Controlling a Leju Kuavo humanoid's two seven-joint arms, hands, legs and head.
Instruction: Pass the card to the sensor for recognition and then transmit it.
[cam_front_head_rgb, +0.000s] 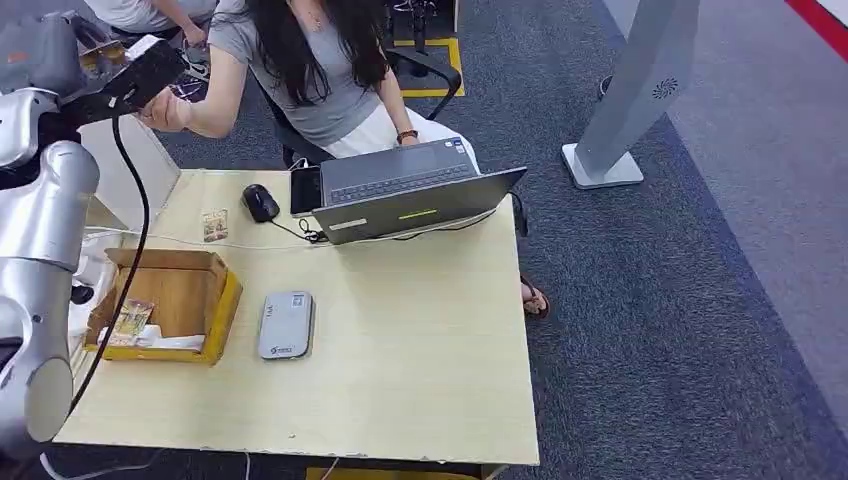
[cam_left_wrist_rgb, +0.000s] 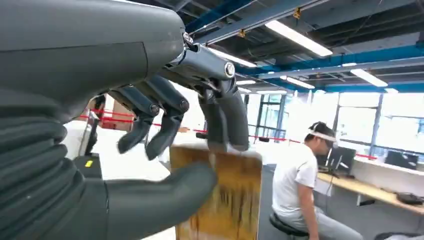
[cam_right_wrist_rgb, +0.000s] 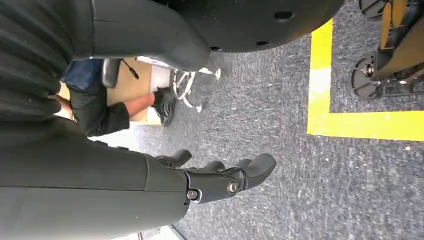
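The left hand (cam_left_wrist_rgb: 165, 150) pinches the card (cam_left_wrist_rgb: 225, 195) between thumb and fingers, raised at ten o'clock from the sensor (cam_front_head_rgb: 286, 325) (grey, flat on the table (cam_front_head_rgb: 420, 340)); the right hand (cam_right_wrist_rgb: 220, 177) hangs empty, fingers loosely apart.

Head view looks down on the table (cam_front_head_rgb: 420, 330); wrist views sit close behind each hand.

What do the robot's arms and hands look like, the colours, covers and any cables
The left arm is rounded, glossy silver segments, with a black cable hanging alongside. The left hand has a grey ribbed cover, a thick grey thumb and darker fingers with metal pins at the knuckles. The right hand matches: grey shell, dark fingers.
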